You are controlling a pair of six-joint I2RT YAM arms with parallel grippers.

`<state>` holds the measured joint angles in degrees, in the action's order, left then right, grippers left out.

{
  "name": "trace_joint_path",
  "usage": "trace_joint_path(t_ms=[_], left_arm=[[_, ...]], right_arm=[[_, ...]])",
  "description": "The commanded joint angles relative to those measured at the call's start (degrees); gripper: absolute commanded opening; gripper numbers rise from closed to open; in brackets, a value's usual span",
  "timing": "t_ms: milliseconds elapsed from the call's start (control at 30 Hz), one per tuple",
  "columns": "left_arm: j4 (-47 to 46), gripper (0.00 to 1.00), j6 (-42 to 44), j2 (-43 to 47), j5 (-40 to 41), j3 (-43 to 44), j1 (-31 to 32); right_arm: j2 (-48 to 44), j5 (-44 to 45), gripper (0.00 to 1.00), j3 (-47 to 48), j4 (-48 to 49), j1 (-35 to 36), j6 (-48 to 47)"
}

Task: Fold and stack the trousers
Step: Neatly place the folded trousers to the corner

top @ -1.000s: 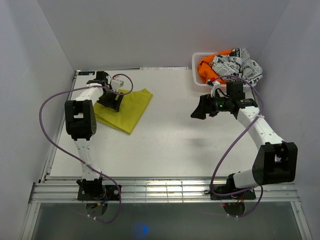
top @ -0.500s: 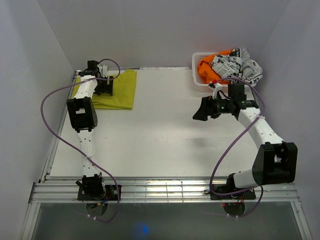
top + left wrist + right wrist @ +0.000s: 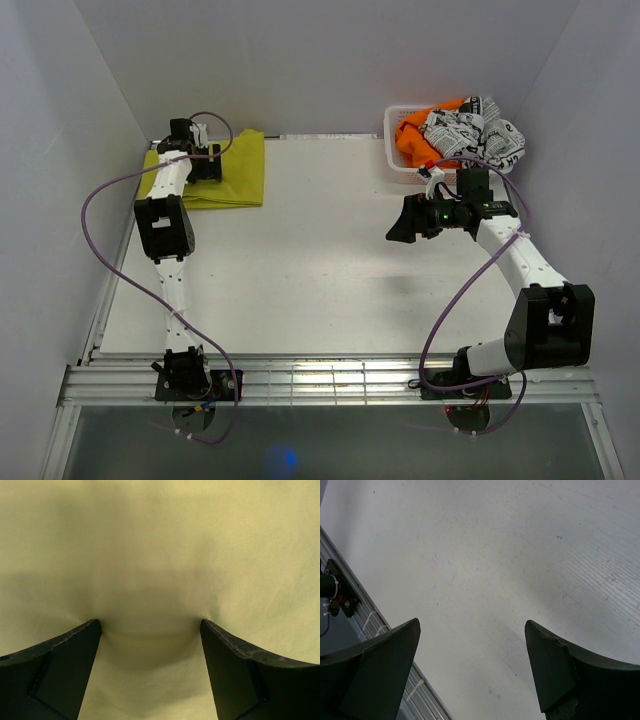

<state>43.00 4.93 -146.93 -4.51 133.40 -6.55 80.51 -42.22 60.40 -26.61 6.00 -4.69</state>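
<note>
The mustard-yellow trousers [image 3: 240,172] lie folded into a flat rectangle at the table's far left corner. My left gripper [image 3: 205,166] rests on their left part. In the left wrist view the yellow cloth [image 3: 160,555] fills the frame. The left gripper [image 3: 150,623] is open, its two fingertips [image 3: 92,630] press down on the fabric, and the cloth dimples slightly between them without being pinched. My right gripper [image 3: 398,228] hovers over bare table at the right. In its wrist view the right gripper [image 3: 472,623] is open with nothing between the fingers.
A white basket [image 3: 392,150] stands at the far right corner, holding an orange garment [image 3: 410,140] and a black-and-white printed cloth [image 3: 482,135]. The white table [image 3: 320,260] is walled on three sides. A metal rail [image 3: 370,625] runs along its near edge.
The left gripper has slid the folded trousers from left of centre back into the far left corner, turning them square to the edges. The right arm has barely shifted.
</note>
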Motion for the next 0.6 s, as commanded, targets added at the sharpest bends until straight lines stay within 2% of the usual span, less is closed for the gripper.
trace_joint_path(t_ms=[0, 567], left_arm=[[1.74, 0.93, -3.69, -6.7, 0.64, -1.92, -1.63], [-1.96, 0.92, 0.17, -6.44, -0.15, -2.97, -3.91]], right_arm=[[0.26, -1.46, 0.9, 0.07, 0.77, -0.29, 0.29], [0.79, -1.73, 0.9, -0.02, 0.95, -0.37, 0.64]])
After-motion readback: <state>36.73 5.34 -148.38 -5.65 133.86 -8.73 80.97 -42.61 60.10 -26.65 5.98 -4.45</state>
